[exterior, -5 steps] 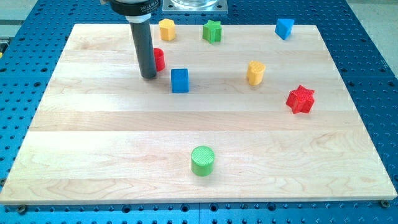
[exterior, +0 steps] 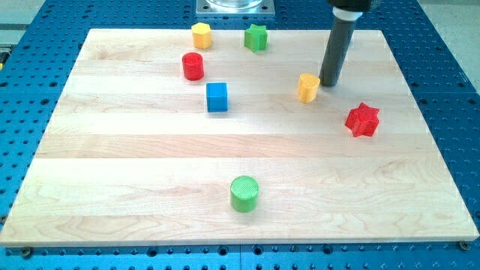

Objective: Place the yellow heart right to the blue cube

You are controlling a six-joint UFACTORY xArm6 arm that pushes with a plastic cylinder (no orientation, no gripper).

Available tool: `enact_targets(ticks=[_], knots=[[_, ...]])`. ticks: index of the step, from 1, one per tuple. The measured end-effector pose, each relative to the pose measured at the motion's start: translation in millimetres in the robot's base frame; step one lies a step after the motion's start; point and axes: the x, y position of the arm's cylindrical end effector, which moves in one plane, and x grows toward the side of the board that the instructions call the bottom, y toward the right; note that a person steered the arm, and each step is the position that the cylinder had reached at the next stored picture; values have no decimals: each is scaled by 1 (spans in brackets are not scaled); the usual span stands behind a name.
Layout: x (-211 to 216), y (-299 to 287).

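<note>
Dark upright rod, my tip [exterior: 328,83] seemingly touching yellow heart [exterior: 307,88]

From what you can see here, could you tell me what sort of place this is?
Probably a robotics lab bench: a wooden board of small coloured blocks lies on a blue perforated table, with my tip beside the yellow heart.

No legible text, labels, brand marks, numbers or signs were found anywhere in the camera view.
</note>
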Motion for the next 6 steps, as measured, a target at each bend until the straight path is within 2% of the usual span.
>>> enact_targets(ticks=[1,2,3,5,6], knots=[[16,-36],[16,-41],[55,-24],[21,-55],[37,-79]])
